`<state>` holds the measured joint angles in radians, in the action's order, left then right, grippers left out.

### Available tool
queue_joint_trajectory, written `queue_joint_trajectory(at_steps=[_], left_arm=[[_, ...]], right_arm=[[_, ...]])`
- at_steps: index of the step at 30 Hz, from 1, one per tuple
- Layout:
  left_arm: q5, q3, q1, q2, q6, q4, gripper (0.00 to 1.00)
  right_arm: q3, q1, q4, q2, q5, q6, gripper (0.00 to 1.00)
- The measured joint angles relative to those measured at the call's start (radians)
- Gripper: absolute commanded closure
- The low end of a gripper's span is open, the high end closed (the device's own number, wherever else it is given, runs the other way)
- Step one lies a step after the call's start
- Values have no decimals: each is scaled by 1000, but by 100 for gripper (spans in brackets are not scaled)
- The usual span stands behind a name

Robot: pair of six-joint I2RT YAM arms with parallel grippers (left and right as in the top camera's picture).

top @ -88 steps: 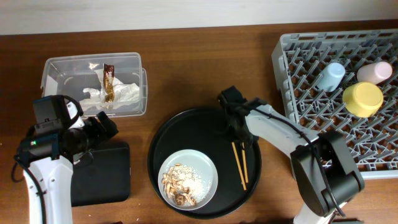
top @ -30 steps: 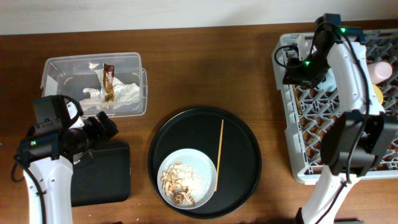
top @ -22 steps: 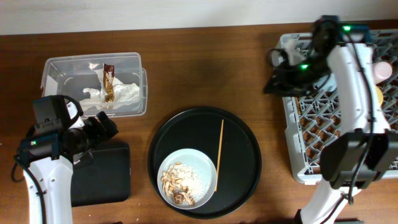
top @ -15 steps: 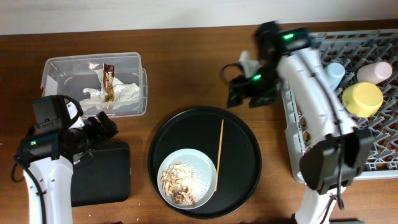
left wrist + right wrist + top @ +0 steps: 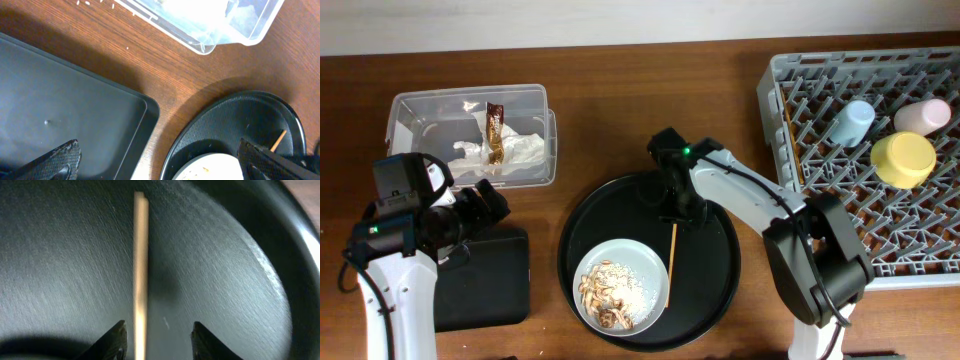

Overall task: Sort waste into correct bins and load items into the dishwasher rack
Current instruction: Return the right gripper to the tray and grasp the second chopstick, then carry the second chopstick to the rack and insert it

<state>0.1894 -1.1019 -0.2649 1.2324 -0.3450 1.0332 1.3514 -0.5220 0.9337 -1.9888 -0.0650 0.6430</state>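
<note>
One wooden chopstick [image 5: 671, 268] lies on the round black tray, its lower end against the pale grey plate [image 5: 645, 262], which holds brownish food scraps [image 5: 610, 292]. My right gripper [image 5: 676, 208] is open, low over the chopstick's upper end; in the right wrist view the chopstick [image 5: 141, 275] runs between the fingers [image 5: 159, 336], close to the left one. A second chopstick [image 5: 790, 150] lies in the dishwasher rack [image 5: 820, 230] with the blue cup [image 5: 850, 122], pink cup [image 5: 922, 115] and yellow bowl [image 5: 903, 158]. My left gripper [image 5: 160, 165] is open and empty.
The clear tub [image 5: 415, 105] at the back left holds the white napkin [image 5: 515, 152] and the snack wrapper [image 5: 495, 132]. The shallow black tray [image 5: 485, 285] lies under my left arm. The round black tray [image 5: 720, 290] sits mid-table.
My right arm carried one chopstick from the round tray to the rack, left it there, and swung back down over the remaining chopstick. The left arm has not moved.
</note>
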Motion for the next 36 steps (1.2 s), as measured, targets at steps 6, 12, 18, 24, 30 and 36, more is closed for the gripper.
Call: queue_joint_trajectory(at_steps=[6,12,18,24,30,36], left_arm=[[0,0,0,0,0,0,1],[0,0,0,0,0,0,1],[0,0,0,0,0,0,1],[0,0,0,0,0,-1,1],[0,0,0,0,0,0,1],[0,0,0,0,0,0,1]], right_arm=[[-70,1,-76,16,-15,13,62],[-87,9,-92,26,-11,16,96],[-29,41,85,21,-77,-8,96],[327,212,374,37,-94,-207,96],[569,485,379,80,-59,-560,96],[573,684,270,70,-44,-780,96]])
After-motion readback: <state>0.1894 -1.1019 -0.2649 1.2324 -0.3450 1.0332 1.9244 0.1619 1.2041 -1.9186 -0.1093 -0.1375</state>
